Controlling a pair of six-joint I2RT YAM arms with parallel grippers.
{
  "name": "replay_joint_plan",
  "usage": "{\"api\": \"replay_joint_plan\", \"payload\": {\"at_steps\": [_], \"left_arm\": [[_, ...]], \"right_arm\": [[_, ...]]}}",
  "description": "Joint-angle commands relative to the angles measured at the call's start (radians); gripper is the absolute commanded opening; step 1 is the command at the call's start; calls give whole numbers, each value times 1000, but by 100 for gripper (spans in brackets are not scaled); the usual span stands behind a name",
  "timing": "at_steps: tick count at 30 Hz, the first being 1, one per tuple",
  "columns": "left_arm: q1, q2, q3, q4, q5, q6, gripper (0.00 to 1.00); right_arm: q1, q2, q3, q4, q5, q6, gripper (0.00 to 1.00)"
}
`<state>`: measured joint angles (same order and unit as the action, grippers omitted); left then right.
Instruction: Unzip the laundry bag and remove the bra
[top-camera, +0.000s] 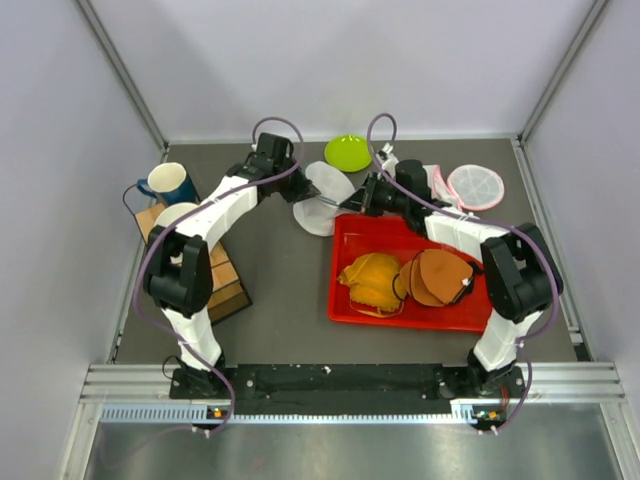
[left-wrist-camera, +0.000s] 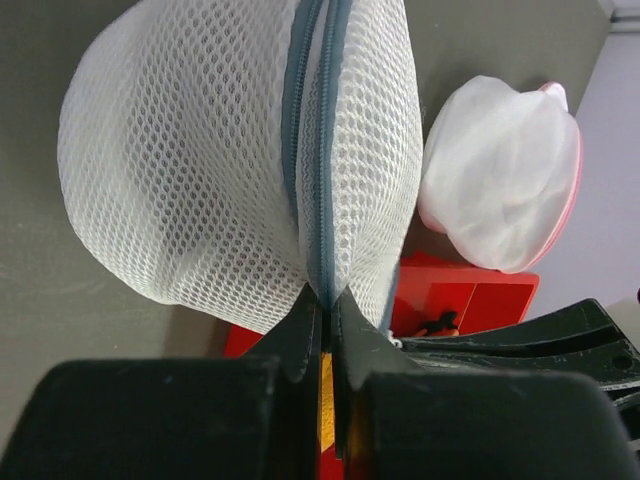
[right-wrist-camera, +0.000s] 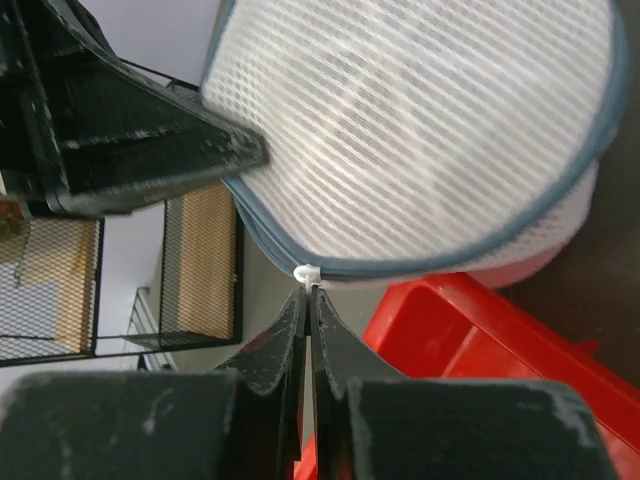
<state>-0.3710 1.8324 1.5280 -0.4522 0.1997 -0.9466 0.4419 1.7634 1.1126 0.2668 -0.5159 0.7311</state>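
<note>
A white mesh laundry bag (top-camera: 324, 192) with a blue-grey zipper (left-wrist-camera: 312, 150) is held up between both grippers, above the table at the red tray's (top-camera: 372, 236) far left corner. My left gripper (left-wrist-camera: 327, 298) is shut on the bag's zipper seam; in the top view it (top-camera: 299, 191) is at the bag's left edge. My right gripper (right-wrist-camera: 308, 292) is shut on the white zipper pull (right-wrist-camera: 307, 272) at the bag's (right-wrist-camera: 420, 130) rim; in the top view it (top-camera: 346, 205) is on the bag's right. The zipper looks partly open. I cannot see what is inside the bag.
The red tray holds an orange bra (top-camera: 372, 280) and a brown bra (top-camera: 438, 276). A second, pink-rimmed mesh bag (top-camera: 475, 187) lies at the back right. A green plate (top-camera: 347, 152) is behind the arms. A blue mug (top-camera: 168, 183) and a wire rack (top-camera: 222, 275) stand left.
</note>
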Motion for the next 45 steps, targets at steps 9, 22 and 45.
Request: {"api": "replay_joint_plan", "payload": {"at_steps": [9, 22, 45], "left_arm": [[124, 95, 257, -46, 69, 201, 0], [73, -14, 316, -204, -72, 275, 97], [-23, 90, 192, 8, 4, 100, 5]], "right_arm": [[-69, -150, -24, -124, 17, -194, 0], [-2, -59, 21, 83, -18, 22, 0], [-17, -71, 20, -46, -18, -94, 0]]}}
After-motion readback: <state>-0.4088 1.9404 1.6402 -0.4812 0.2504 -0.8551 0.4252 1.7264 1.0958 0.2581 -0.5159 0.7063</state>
